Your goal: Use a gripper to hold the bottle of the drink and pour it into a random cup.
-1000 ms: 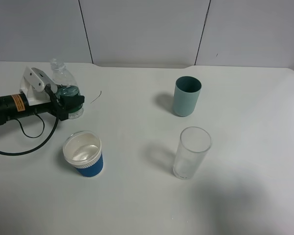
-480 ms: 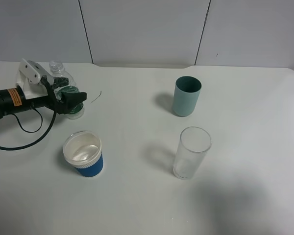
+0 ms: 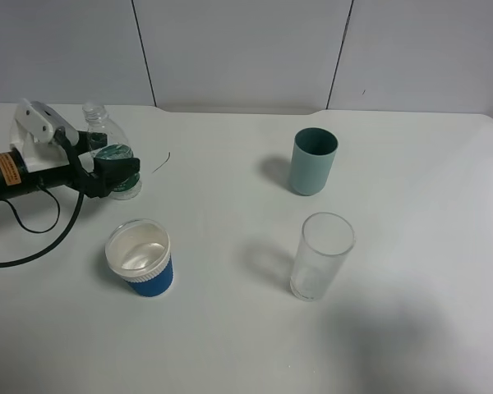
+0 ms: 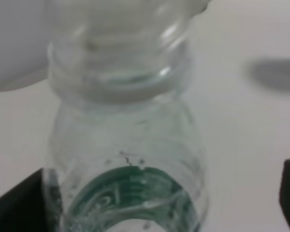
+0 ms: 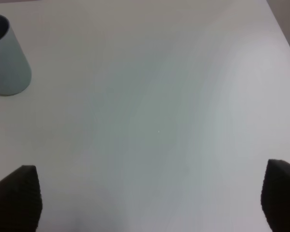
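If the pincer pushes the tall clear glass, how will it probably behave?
The glass stands upright, tall and narrow, so a push near its rim would probably tip it. It looks empty, so it is likely light and may slide on the smooth white table. If it is real glass, a fall might break it.

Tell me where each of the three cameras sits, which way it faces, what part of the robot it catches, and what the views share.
Exterior high: mounted above, looking down on the white table; shows the left gripper around the bottle, the blue cup, teal cup and clear glass.
Left wrist: on the left arm, close on the bottle between two dark fingertips.
Right wrist: on the right arm, facing bare table with the teal cup; open fingertips show.
Shared: bottle in exterior and left wrist; teal cup in exterior and right wrist.
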`<action>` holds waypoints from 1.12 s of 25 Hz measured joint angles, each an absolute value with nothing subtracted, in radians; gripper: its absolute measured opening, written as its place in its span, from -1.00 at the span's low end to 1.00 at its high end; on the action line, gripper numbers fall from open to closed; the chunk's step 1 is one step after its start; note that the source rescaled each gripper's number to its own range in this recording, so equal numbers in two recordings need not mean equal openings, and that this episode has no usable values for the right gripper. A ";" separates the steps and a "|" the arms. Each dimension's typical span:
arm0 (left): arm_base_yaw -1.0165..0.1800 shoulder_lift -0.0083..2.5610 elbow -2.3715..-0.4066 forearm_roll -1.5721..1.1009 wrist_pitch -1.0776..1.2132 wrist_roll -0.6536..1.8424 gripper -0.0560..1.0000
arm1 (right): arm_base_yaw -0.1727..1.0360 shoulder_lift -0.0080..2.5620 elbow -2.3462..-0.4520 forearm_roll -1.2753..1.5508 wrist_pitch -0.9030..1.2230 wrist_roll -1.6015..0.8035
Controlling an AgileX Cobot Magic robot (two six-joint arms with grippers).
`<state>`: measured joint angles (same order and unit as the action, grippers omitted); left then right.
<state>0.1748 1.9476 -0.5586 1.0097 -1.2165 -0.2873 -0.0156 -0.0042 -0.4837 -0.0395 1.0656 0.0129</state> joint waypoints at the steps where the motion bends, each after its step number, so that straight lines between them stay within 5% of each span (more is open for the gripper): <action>1: 0.175 1.929 -0.537 1.002 -1.216 -0.288 0.67 | -0.016 -0.004 -0.484 -0.039 1.066 0.013; 14: 0.175 1.612 -0.384 0.898 -1.123 -0.364 0.67 | -0.016 -0.004 -0.484 -0.039 1.066 0.013; 28: 0.175 1.200 -0.381 0.769 -0.685 -0.632 0.67 | -0.016 -0.004 -0.484 -0.039 1.066 0.013</action>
